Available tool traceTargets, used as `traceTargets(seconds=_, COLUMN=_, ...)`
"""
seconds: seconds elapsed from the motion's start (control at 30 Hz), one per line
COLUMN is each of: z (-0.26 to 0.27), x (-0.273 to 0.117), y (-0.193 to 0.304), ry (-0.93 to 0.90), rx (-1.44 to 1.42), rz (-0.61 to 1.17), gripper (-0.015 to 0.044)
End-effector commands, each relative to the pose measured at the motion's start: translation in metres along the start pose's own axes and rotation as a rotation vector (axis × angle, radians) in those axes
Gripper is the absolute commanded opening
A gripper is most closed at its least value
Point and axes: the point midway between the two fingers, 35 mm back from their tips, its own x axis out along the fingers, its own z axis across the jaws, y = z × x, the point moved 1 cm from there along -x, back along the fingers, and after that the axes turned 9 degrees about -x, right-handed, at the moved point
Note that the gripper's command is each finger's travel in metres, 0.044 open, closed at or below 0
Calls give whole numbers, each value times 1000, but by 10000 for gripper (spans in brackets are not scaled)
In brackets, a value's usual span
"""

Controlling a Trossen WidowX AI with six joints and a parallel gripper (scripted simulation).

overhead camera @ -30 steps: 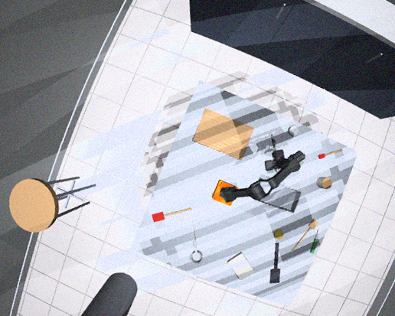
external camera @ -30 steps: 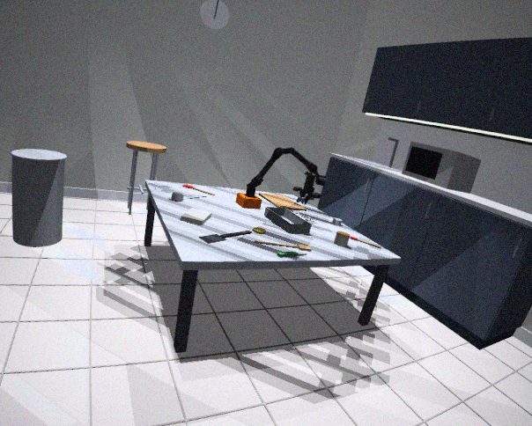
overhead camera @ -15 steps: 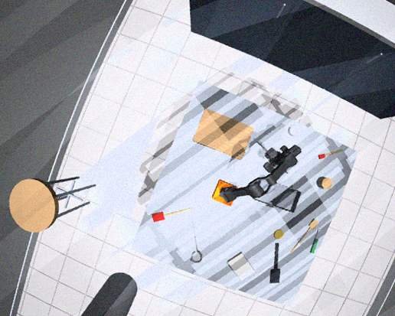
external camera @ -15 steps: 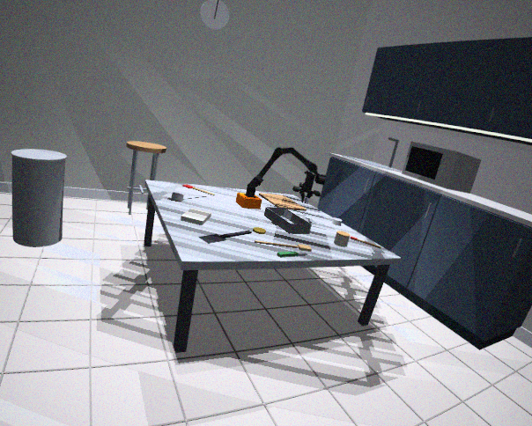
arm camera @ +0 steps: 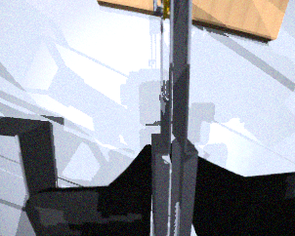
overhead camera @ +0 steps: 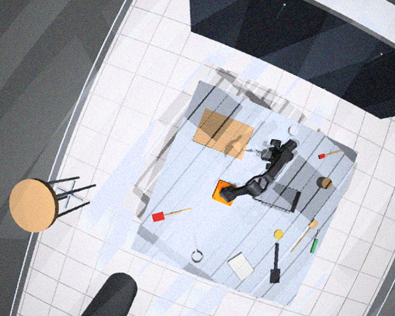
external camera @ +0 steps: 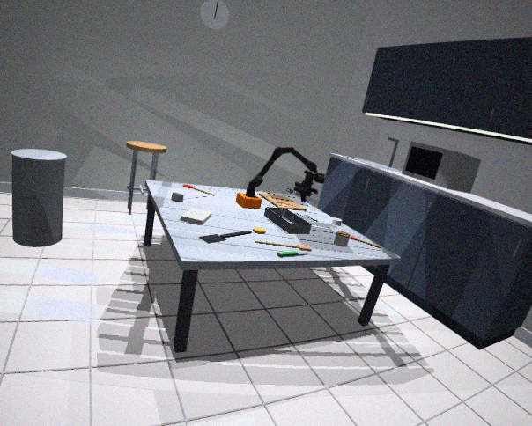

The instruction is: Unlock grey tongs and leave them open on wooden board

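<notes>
Gripping: the gripper (arm camera: 168,156) is clenched on the grey tongs (arm camera: 176,73), its dark fingers pressed against both sides of the narrow arms.
Tongs' look: two slim grey metal arms lying nearly flat together, with a small yellow piece at the far end.
Tongs' place: lifted above the table (overhead camera: 197,212), beside the edge of the wooden board (overhead camera: 223,132), their far end reaching over the board in the wrist view.
Roasting tin: the dark roasting tin (external camera: 287,220) sits apart, near the arm's orange base (external camera: 247,200).
</notes>
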Motion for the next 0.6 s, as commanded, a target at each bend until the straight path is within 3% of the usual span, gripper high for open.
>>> traceTargets(seconds=0.0, z=-6, x=-3, y=-6, ry=5, rx=-170, rz=8, gripper=-150)
traceTargets(seconds=0.27, z=-17, x=-3, y=-19, ry=5, rx=-468, rz=8, gripper=-150)
traceTargets(seconds=0.57, z=-21, x=-3, y=-24, ry=7, rx=-465, rz=8, gripper=-150)
